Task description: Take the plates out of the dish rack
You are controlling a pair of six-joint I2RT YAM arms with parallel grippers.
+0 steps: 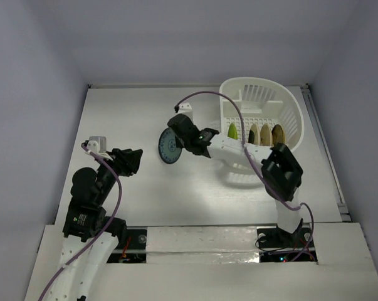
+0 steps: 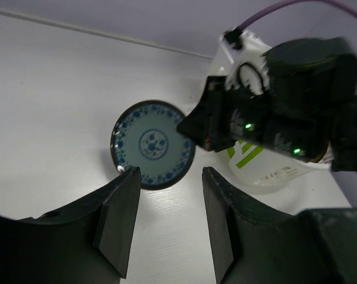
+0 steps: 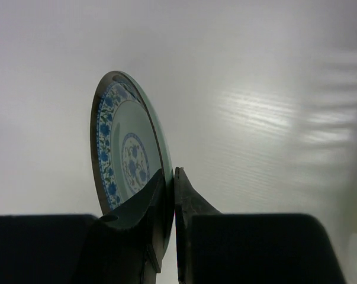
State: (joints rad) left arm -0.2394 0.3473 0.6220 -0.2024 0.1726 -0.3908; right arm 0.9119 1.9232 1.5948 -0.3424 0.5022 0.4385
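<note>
The right gripper (image 3: 170,228) is clenching the blue-patterned plate (image 3: 128,151) by its rim, holding it on edge over the white table (image 1: 120,119), left of the dish rack (image 1: 290,106), where four plates (image 1: 265,133) are standing, not yet unloaded; the left gripper (image 2: 166,219) is hanging released and empty, pale walls (image 1: 38,75) enclosing everything

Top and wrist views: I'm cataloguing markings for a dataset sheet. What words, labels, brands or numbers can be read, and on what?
No text can be read.
Pale marking on the left arm: too small to read.
The blue-patterned plate: painted ornament only, no lettering.
</note>
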